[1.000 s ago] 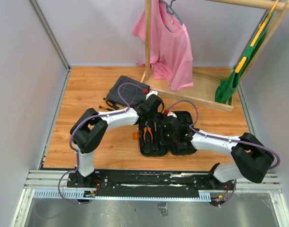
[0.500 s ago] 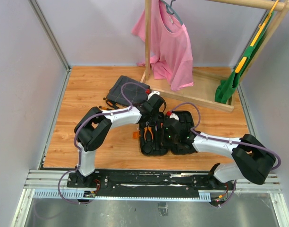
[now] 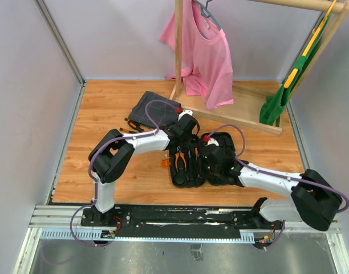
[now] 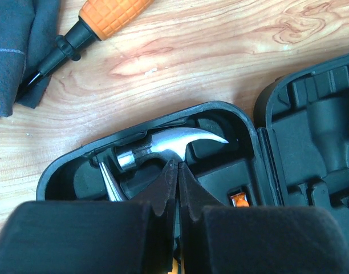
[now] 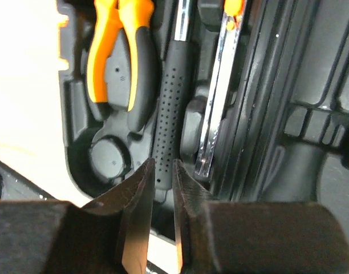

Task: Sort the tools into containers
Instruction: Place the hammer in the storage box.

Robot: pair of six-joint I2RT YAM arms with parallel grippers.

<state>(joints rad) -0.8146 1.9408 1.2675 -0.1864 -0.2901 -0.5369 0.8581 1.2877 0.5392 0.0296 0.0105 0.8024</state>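
Note:
The black tool case (image 3: 183, 180) lies open on the wooden floor, its lid (image 3: 227, 140) folded out to the right. In it lie orange-handled pliers (image 5: 120, 57), a hammer with steel head (image 4: 163, 145) and dotted black handle (image 5: 171, 103), and a shiny utility knife. My left gripper (image 4: 175, 165) is shut and holds nothing, its tips right at the hammer head. My right gripper (image 5: 162, 165) hovers over the handle's end with a narrow gap between its jaws and nothing in it. Screwdrivers lie loose beside the cloth; one orange handle (image 4: 109, 14) shows in the left wrist view.
A dark grey cloth (image 3: 151, 109) lies behind the case. A wooden clothes rack's base (image 3: 243, 117) stands at the back right with a pink shirt (image 3: 206, 57) and a green garment (image 3: 277, 103) hanging. Walls close both sides.
The right arm's elbow has swung out to the right and its gripper has shifted slightly along the case. The left gripper stayed over the case's far end and closed fully.

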